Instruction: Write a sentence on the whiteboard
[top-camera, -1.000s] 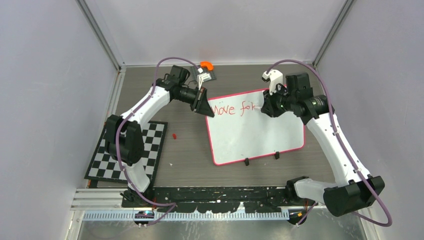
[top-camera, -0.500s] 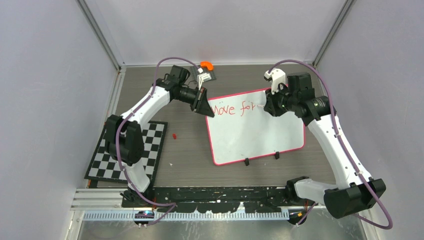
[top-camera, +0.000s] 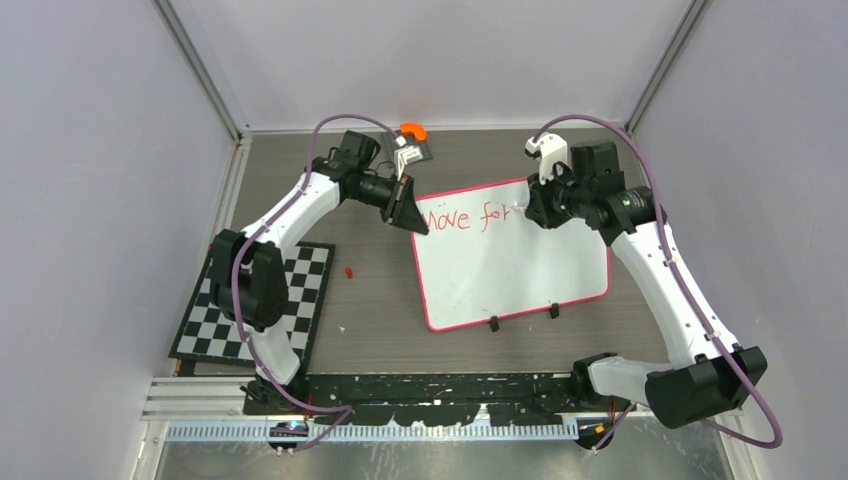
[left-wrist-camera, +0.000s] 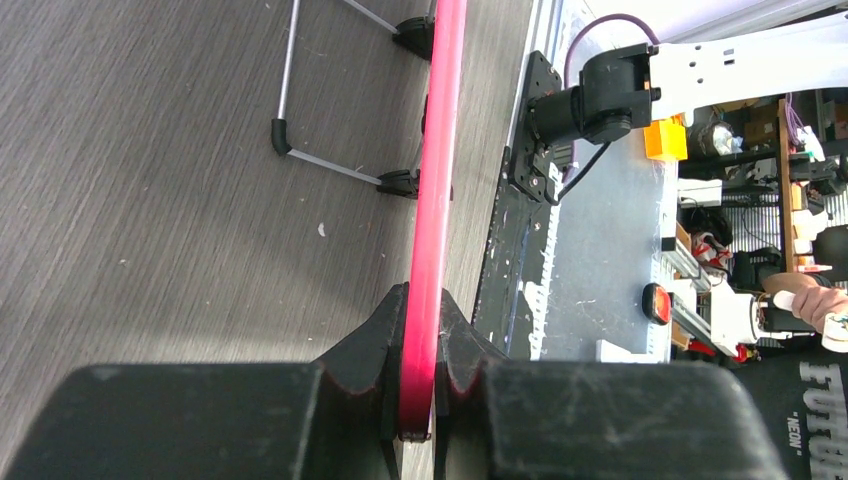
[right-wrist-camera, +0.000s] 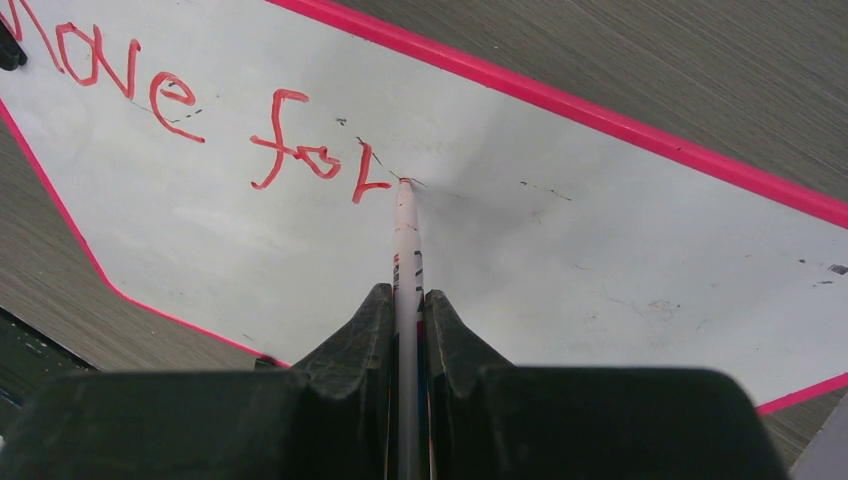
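Covering the end of the sentence from above, the right gripper pinched a marker — its tip touching the whiteboard just after "Move for". The board stood tilted on the table, long axis left to right, clips toward the arms; the left gripper clamped its far-left rim.
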